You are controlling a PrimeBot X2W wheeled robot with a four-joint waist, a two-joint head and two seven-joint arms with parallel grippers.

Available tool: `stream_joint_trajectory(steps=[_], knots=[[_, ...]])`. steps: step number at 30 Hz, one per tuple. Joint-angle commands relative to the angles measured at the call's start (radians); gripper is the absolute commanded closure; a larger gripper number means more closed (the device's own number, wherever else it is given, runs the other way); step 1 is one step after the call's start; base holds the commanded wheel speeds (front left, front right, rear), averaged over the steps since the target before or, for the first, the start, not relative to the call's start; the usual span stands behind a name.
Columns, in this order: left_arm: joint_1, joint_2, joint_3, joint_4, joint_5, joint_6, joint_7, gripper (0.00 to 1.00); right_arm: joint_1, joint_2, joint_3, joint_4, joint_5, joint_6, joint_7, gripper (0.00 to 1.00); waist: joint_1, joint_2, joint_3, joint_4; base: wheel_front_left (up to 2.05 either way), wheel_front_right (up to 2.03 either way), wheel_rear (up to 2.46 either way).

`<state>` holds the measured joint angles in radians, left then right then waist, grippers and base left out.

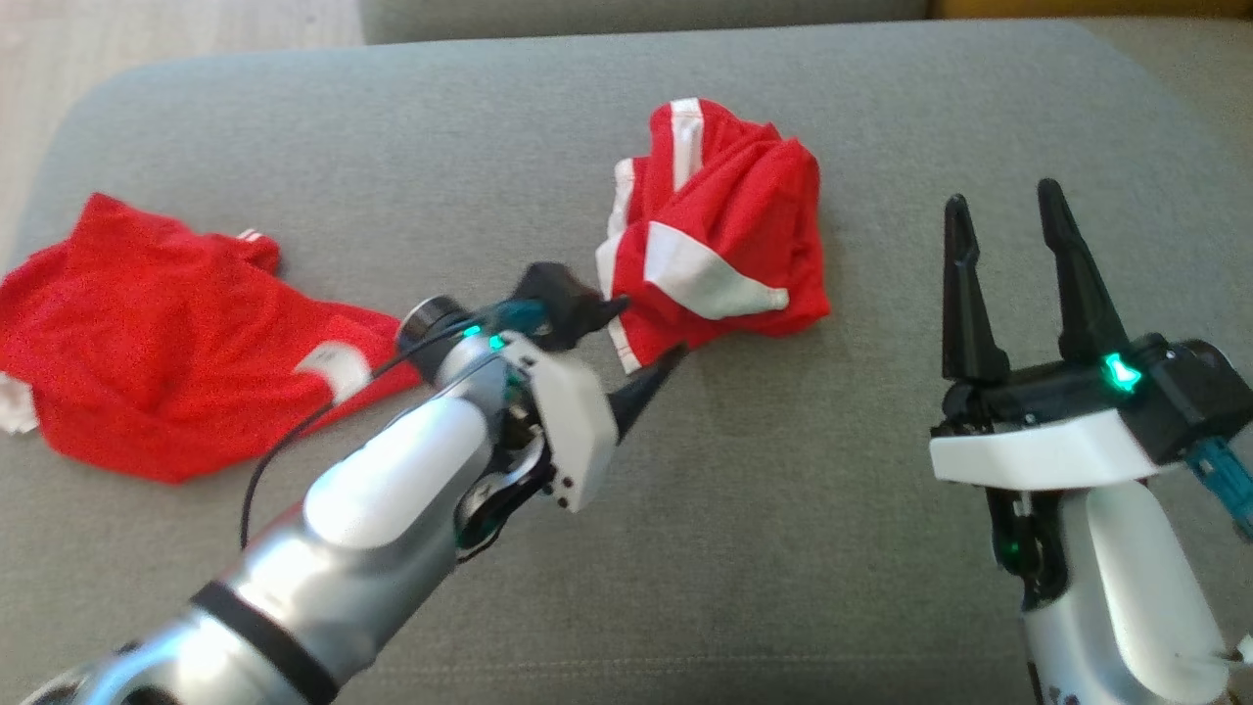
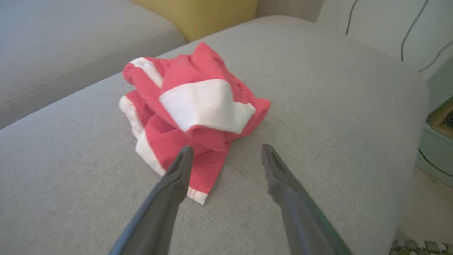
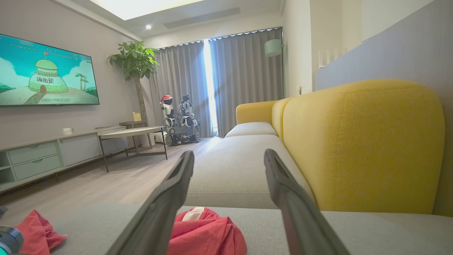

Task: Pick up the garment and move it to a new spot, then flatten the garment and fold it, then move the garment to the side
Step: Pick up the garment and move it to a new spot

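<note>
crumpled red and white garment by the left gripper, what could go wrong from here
The crumpled garment is bunched in layers, so the open left gripper might catch just the near hem and lift a tangle. The second red garment lies beside the left forearm, which could snag or drag it.

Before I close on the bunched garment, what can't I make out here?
- Head view: left claw overlaps the bunched garment at its near edge; contact unclear.
- Head view: second red garment cut off by the left edge.
- Right wrist view: bunched garment's lower part below the bottom edge, partly behind the claw's left finger.
- Garment type: hidden by its folds.
</note>
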<state>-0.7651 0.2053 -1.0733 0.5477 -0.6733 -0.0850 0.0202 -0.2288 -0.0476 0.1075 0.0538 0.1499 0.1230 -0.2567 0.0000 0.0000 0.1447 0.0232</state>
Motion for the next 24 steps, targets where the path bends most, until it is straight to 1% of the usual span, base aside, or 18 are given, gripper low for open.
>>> stream_joint_trajectory(steps=[1,5,8,11,14,17,19,21,22,24], knots=[[0.002,0.043,0.059,-0.033,-0.006,0.031,-0.038,0.0,0.009,-0.003,0.012,-0.027,0.001,0.008,-0.005,0.0,0.0,0.0,-0.018,0.022,0.0,0.0,0.0],[0.073,0.082,0.125,-0.075,-0.03,0.105,-0.145,0.0,0.034,-0.003,0.003,-0.019,-0.012,0.008,-0.005,0.0,0.0,0.0,-0.042,0.054,0.0,0.0,0.0],[0.136,0.105,0.199,-0.123,-0.051,0.171,-0.242,0.0,0.058,-0.003,-0.005,-0.012,-0.021,0.008,-0.005,0.0,0.0,0.0,-0.064,0.076,0.0,0.0,0.0],[0.205,0.116,0.295,-0.189,-0.049,0.249,-0.278,0.0,0.087,-0.003,-0.017,-0.002,-0.032,0.008,-0.005,0.0,0.0,0.0,-0.083,0.097,0.0,0.0,0.0],[0.293,0.116,0.399,-0.292,0.012,0.297,-0.281,0.0,0.113,-0.003,-0.022,0.008,-0.037,0.008,-0.005,0.0,0.0,0.0,-0.093,0.109,0.0,0.0,0.0],[0.405,0.098,0.518,-0.392,0.091,0.322,-0.282,0.0,0.134,-0.003,-0.024,0.011,-0.044,0.008,-0.005,0.0,0.0,0.0,-0.098,0.114,0.0,0.0,0.0],[0.476,0.079,0.579,-0.446,0.152,0.319,-0.282,0.0,0.147,-0.003,-0.027,0.015,-0.049,0.008,-0.005,0.0,0.0,0.0,-0.103,0.117,0.0,0.0,0.0],[0.545,0.044,0.64,-0.492,0.201,0.31,-0.282,0.0,0.158,-0.003,-0.029,0.021,-0.053,0.008,-0.005,0.0,0.0,0.0,-0.11,0.118,0.0,0.0,0.0],[0.545,0.044,0.64,-0.492,0.201,0.31,-0.282,0.0,0.158,-0.003,-0.029,0.021,-0.053,0.008,-0.005,0.0,0.0,0.0,-0.11,0.118,0.0,0.0,0.0],[0.609,-0.005,0.71,-0.523,0.241,0.313,-0.282,0.0,0.166,-0.003,-0.028,0.028,-0.054,0.008,-0.005,0.0,0.0,0.0,-0.116,0.117,0.0,0.0,0.0]])
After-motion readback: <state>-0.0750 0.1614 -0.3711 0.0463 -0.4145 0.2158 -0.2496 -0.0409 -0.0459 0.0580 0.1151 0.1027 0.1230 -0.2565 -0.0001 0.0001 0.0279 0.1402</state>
